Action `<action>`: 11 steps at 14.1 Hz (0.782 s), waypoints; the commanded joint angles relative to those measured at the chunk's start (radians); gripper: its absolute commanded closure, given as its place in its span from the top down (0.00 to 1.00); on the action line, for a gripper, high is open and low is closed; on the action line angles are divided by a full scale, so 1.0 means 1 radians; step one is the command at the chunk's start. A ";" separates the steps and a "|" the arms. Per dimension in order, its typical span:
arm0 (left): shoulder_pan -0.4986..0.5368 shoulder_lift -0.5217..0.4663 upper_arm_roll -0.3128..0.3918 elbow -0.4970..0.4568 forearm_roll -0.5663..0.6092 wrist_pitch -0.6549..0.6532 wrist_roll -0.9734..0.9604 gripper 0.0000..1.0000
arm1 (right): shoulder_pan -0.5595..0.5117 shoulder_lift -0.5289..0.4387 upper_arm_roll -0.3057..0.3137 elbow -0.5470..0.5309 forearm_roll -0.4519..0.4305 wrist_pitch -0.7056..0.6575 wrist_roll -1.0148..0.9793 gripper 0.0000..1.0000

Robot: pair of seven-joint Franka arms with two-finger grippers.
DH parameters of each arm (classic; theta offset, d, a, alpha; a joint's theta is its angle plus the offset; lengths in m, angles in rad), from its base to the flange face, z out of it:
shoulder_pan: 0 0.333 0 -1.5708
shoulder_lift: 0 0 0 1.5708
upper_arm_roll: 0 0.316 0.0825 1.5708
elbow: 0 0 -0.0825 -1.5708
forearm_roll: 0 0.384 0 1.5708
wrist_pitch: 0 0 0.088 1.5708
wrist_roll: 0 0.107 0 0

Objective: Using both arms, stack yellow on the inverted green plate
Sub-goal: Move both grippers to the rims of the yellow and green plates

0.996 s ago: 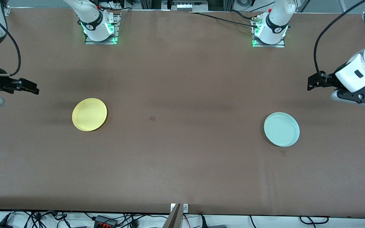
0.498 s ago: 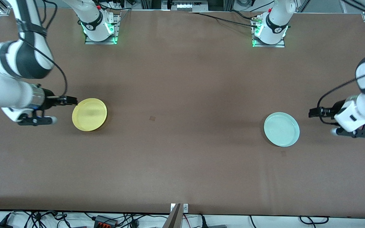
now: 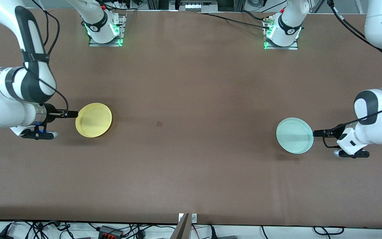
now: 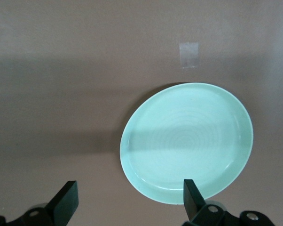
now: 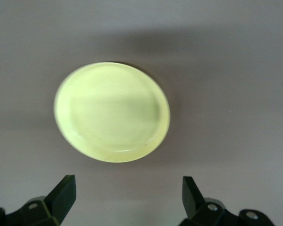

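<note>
The green plate (image 3: 294,135) lies rim-up on the tabletop (image 3: 191,172) toward the left arm's end, a little nearer the camera than the yellow (image 3: 94,119), which sits rim-up toward the right arm's end (well apart, probably one plate per arm). The left gripper (image 4: 127,200) is still well above the green plate's rim, spread wide and empty; the right gripper (image 5: 127,195), just beside the yellow, is likewise spread and holds nothing

White jointed arms (image 3: 15,89), black-grey bands, black cables, green-lit bases (image 3: 104,33).
</note>
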 commanded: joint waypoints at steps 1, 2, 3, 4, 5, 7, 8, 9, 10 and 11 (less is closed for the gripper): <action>0.011 0.065 -0.011 0.029 -0.024 0.023 0.093 0.94 | -0.030 0.065 0.012 -0.001 0.003 0.016 -0.003 1.00; 0.012 0.088 -0.011 0.029 -0.029 0.041 0.133 0.94 | -0.034 0.094 0.012 -0.001 0.004 0.039 -0.003 1.00; 0.017 0.105 -0.011 0.029 -0.055 0.062 0.152 0.94 | -0.043 0.117 0.013 -0.001 0.009 0.053 -0.003 1.00; 0.025 0.113 -0.011 0.028 -0.093 0.066 0.152 0.93 | -0.045 0.137 0.013 -0.001 0.011 0.068 -0.003 1.00; 0.026 0.115 -0.010 0.023 -0.096 0.066 0.163 0.79 | -0.048 0.150 0.013 -0.002 0.011 0.074 -0.004 1.00; 0.035 0.139 -0.010 0.029 -0.104 0.080 0.248 0.55 | -0.065 0.174 0.013 -0.001 0.012 0.093 -0.004 1.00; 0.047 0.148 -0.010 0.029 -0.106 0.089 0.281 0.53 | -0.070 0.188 0.013 -0.001 0.012 0.103 -0.006 1.00; 0.049 0.156 -0.010 0.029 -0.106 0.104 0.296 0.48 | -0.079 0.199 0.013 -0.001 0.012 0.108 -0.007 0.98; 0.049 0.161 -0.011 0.029 -0.107 0.107 0.299 0.44 | -0.082 0.205 0.015 -0.001 0.014 0.108 -0.013 0.95; 0.049 0.162 -0.010 0.029 -0.106 0.107 0.302 0.34 | -0.082 0.216 0.016 -0.001 0.014 0.110 -0.019 0.88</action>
